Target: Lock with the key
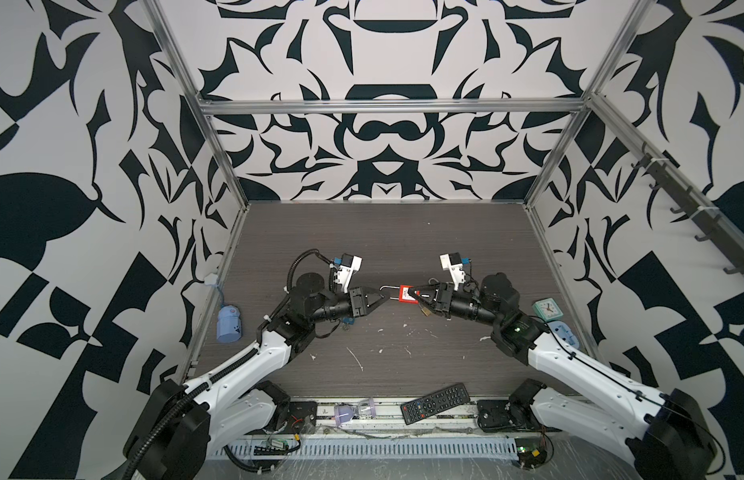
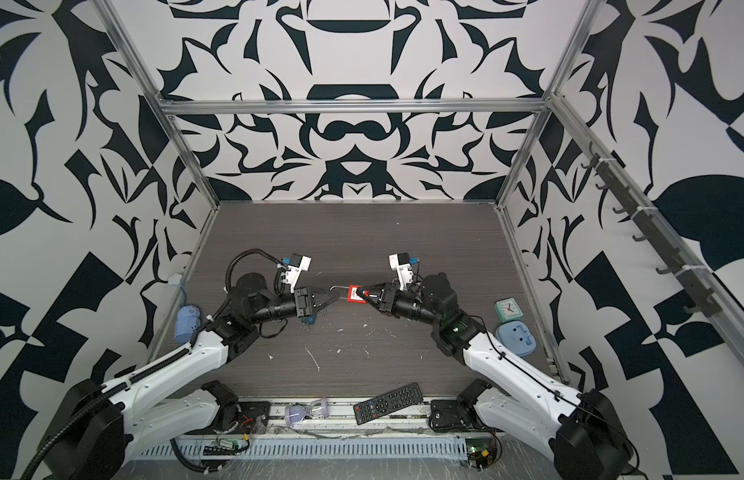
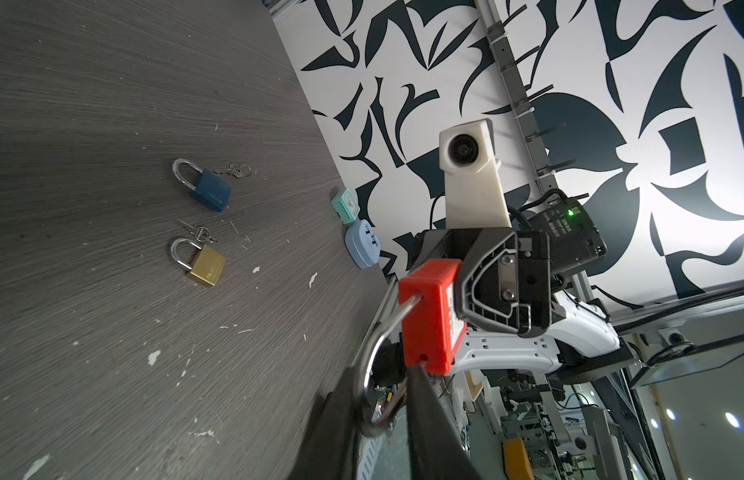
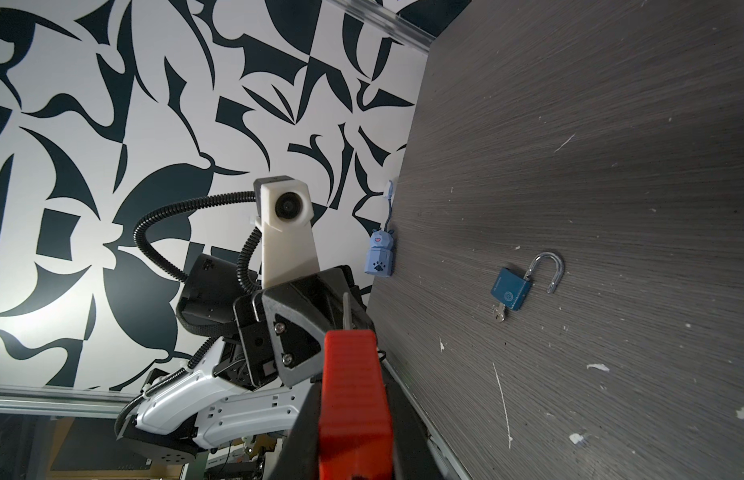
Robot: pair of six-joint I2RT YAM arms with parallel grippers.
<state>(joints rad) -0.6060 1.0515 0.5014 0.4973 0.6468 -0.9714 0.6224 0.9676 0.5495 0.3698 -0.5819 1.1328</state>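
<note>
Red padlock (image 1: 407,294) is held clear of the table (image 1: 362,241), near its centre. Right gripper (image 1: 412,292), at 3 o'clock of the lock, is clamped narrow on the red body. Left gripper (image 1: 382,293), at 9 o'clock, is closed narrow on the shackle (image 1: 390,286)

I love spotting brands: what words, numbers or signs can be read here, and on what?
No text reads clearly enough to quote.
red padlock: white label, print seen edge-on, unreadable.
brass padlock: engraving, blurred.
shut blue padlock, open blue padlock: marks too small.
remote, clock: key and dial marks too small.
blue toy: heart and paw signs, no words.
</note>
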